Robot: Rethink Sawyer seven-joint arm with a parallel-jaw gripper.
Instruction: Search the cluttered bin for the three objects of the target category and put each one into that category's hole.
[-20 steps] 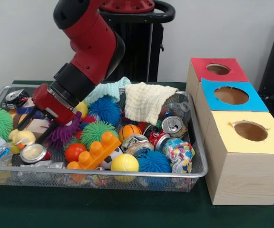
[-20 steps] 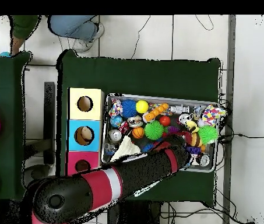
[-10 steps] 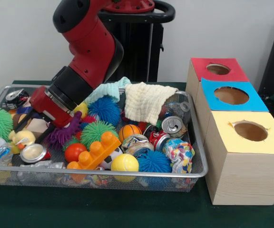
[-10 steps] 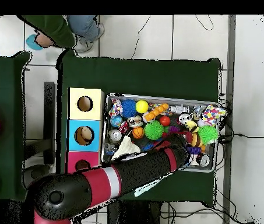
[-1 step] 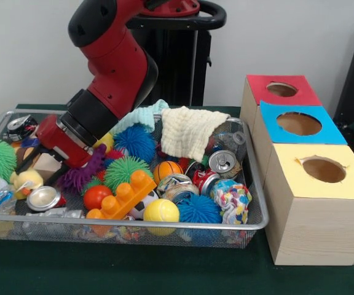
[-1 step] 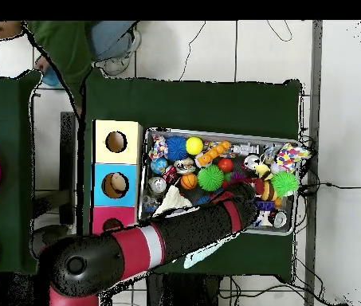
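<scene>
down in the bin (image 5: 258, 222), the gripper (image 5: 37, 165) has its black fingers (image 5: 24, 161) spread apart over a tan block (image 5: 45, 165) beside the duck (image 5: 24, 180), while the three boxes (image 5: 312, 196) stand side by side past the bin's opposite end.

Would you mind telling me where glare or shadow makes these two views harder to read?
Front view: even light, small glints on the silver can top and the wire mesh bin; the gripper sits shaded under the arm. Overhead view: the arm covers the bin's lower part.
</scene>
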